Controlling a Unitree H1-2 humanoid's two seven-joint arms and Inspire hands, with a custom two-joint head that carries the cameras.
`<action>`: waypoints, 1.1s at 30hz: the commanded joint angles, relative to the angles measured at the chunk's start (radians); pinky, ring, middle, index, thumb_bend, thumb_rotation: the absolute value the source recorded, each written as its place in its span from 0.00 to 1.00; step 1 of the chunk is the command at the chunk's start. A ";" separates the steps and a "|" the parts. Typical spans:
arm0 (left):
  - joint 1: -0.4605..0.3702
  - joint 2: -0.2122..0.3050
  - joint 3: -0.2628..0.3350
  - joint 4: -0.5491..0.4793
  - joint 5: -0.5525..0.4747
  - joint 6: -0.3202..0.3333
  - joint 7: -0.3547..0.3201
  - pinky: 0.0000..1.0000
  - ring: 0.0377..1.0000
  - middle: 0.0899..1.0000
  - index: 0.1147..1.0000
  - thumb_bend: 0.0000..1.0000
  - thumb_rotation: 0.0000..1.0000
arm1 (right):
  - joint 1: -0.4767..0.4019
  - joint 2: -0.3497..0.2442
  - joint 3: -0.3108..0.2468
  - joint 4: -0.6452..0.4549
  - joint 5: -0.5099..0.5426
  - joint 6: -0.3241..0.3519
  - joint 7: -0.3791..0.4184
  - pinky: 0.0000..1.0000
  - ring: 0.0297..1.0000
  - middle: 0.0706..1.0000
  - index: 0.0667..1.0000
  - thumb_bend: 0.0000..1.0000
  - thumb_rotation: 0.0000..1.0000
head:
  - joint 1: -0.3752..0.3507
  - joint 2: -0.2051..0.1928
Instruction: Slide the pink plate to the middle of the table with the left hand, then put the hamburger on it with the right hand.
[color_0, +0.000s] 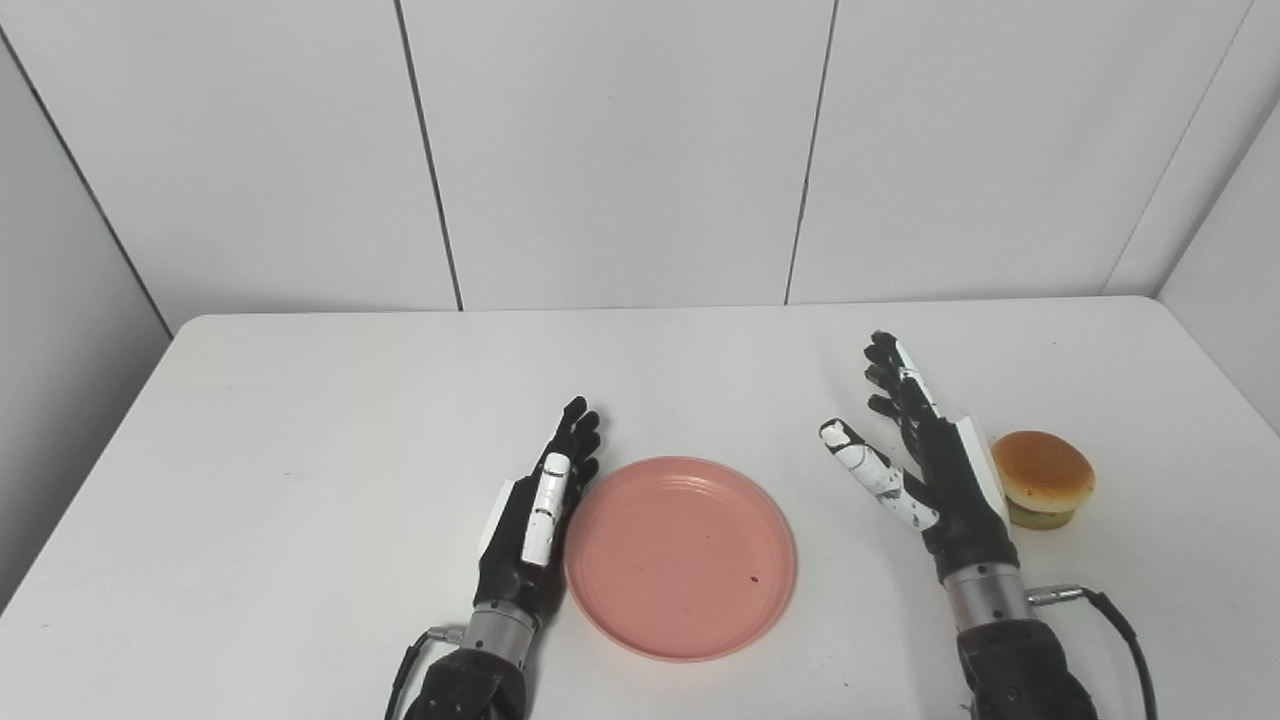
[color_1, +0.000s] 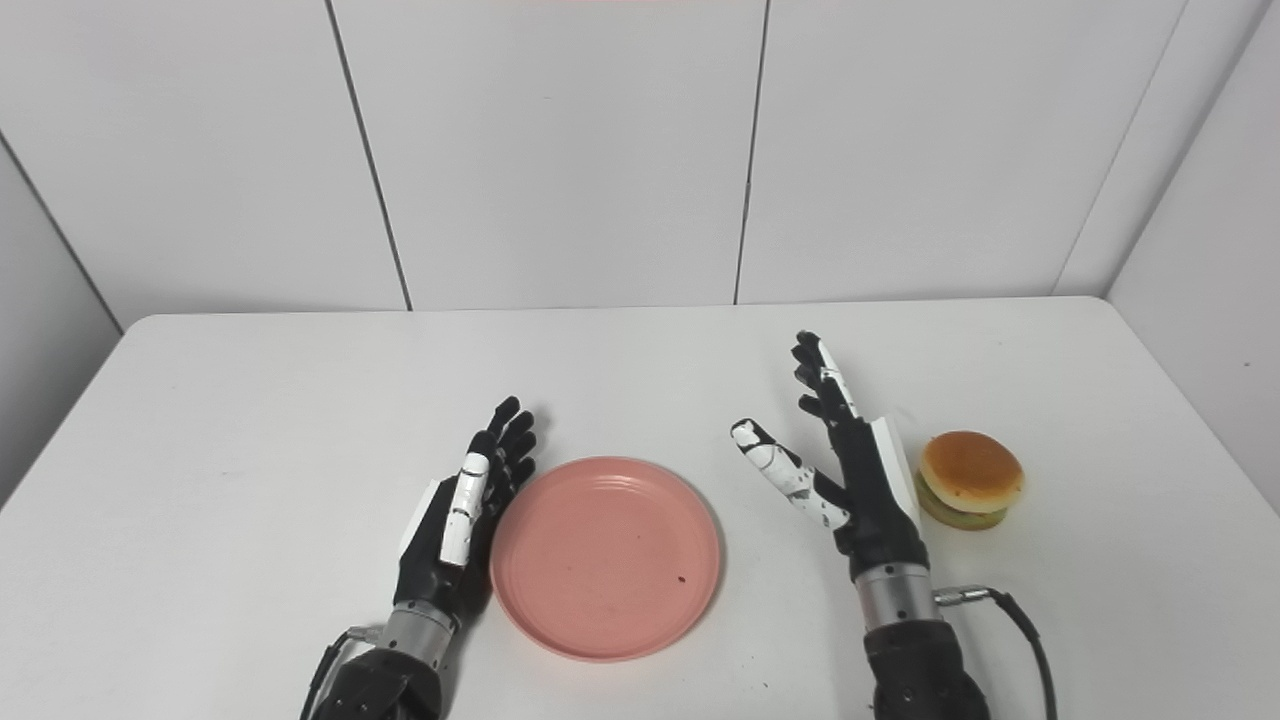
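Pink plate (color_0: 680, 556) beside flat left hand (color_0: 535, 510); hamburger (color_0: 1043, 479) behind splayed right hand (color_0: 930, 460).

Bare table (color_0: 700, 370) surrounds the pink plate (color_0: 680, 556) and hamburger (color_0: 1043, 478).

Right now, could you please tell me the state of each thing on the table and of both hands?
pink plate: empty, flat on the table, near its middle.
hamburger: on the table, right of the right hand, not held.
left hand: open, against the plate's left rim.
right hand: open, holding nothing.
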 joint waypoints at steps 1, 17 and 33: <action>0.061 0.026 0.015 0.059 -0.007 -0.007 -0.008 1.00 0.99 0.97 0.96 0.57 1.00 | -0.036 -0.021 0.002 -0.044 -0.025 0.018 0.007 0.85 0.91 0.92 0.94 0.56 0.76 | -0.001 -0.004; 0.091 0.024 0.019 0.011 -0.033 0.038 -0.019 1.00 0.98 0.96 0.95 0.53 1.00 | -0.056 -0.203 -0.041 -0.057 -0.156 -0.027 -0.005 0.80 0.88 0.90 0.89 0.63 0.61 | -0.019 -0.026; 0.084 0.042 0.014 0.038 -0.033 0.011 -0.037 1.00 1.00 0.98 0.97 0.51 1.00 | -0.037 -0.360 -0.077 -0.068 -0.260 0.002 0.009 0.76 0.83 0.85 0.85 0.72 0.57 | -0.051 -0.029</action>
